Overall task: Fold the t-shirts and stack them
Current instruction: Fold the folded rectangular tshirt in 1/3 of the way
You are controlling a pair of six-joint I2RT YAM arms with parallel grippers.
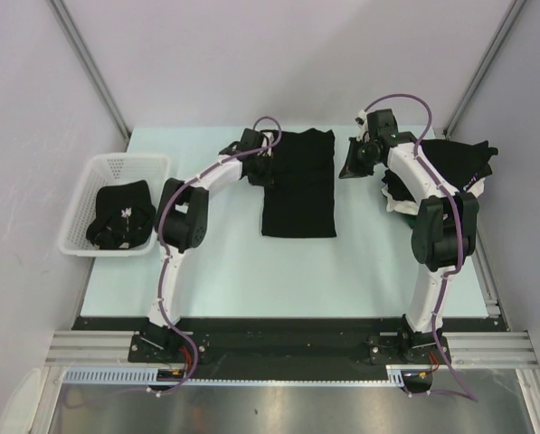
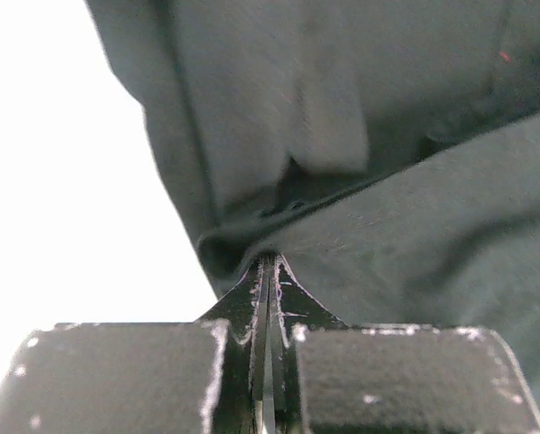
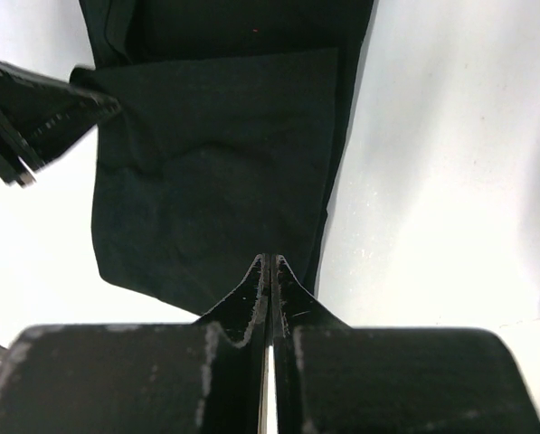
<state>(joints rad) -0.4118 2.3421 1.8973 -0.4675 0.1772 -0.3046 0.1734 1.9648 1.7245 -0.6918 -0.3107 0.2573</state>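
A black t-shirt point(image 1: 297, 185) lies partly folded as a tall rectangle in the middle of the table. My left gripper point(image 1: 262, 165) is at its upper left edge, shut with nothing held, with the fingertips point(image 2: 271, 258) over the cloth by the fold. My right gripper point(image 1: 349, 165) hovers just right of the shirt's upper right side, shut with nothing between the jaws point(image 3: 270, 258). The right wrist view shows the shirt point(image 3: 215, 163) lying flat beyond the fingertips and the left gripper point(image 3: 25, 117) at its far edge.
A pile of t-shirts point(image 1: 459, 163), black on top with white point(image 1: 394, 203) showing below, sits at the right behind the right arm. A white mesh basket point(image 1: 89, 172) at the left holds a crumpled black shirt point(image 1: 120, 217).
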